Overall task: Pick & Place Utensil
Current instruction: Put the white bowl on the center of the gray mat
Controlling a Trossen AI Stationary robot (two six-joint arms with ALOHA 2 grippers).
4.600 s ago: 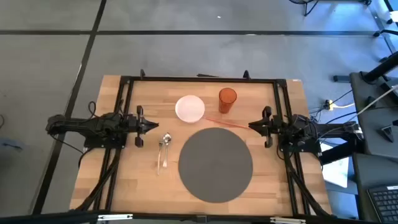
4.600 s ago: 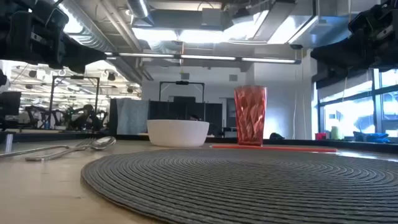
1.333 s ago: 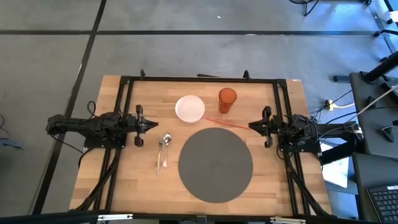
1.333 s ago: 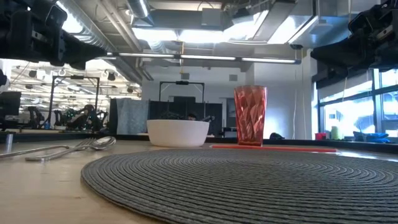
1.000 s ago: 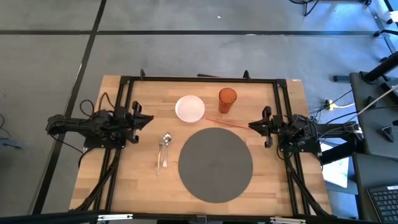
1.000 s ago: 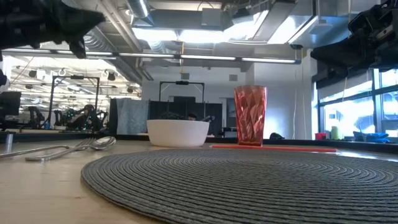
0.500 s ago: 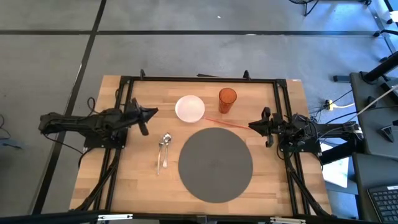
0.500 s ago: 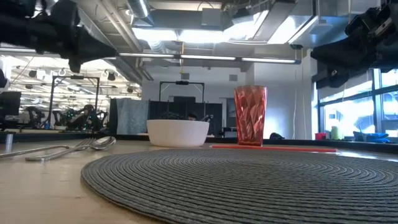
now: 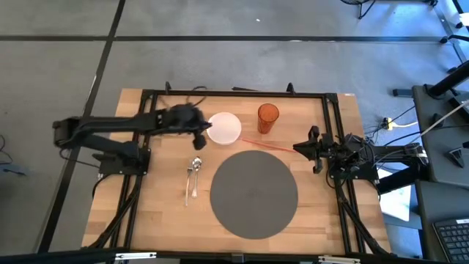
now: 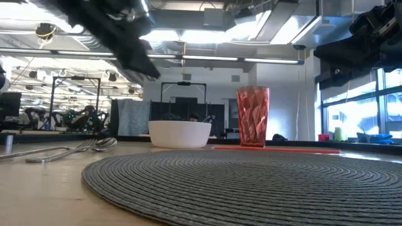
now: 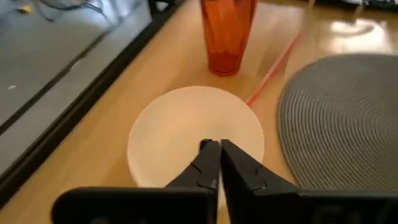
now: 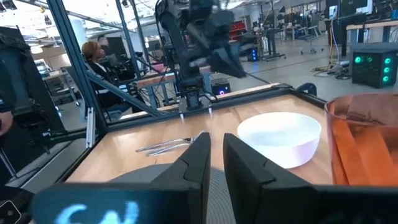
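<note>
A metal spoon [image 9: 196,167] and fork [image 9: 187,188] lie flat side by side on the wooden table, left of the round grey placemat [image 9: 254,193]; they also show in the low view [image 10: 75,149] and the right wrist view [image 12: 169,146]. My left gripper [image 9: 201,134] is shut and hovers over the near-left rim of the white bowl [image 11: 196,134], above and beyond the utensils, touching nothing. My right gripper [image 9: 313,149] is slightly open and waits at the table's right side, level with the placemat's far edge.
An orange tumbler [image 9: 268,118] stands right of the white bowl [image 9: 224,127]. A red straw [image 9: 265,144] lies on the table between the tumbler and the placemat. A black frame [image 9: 234,93] runs around the table's edges. Bare wood lies near the utensils.
My left arm has left its resting place at the table's left side and swung toward the far right, reaching out until its shut gripper hangs over the bowl's rim. The utensils, bowl, tumbler and straw have stayed where they were.
</note>
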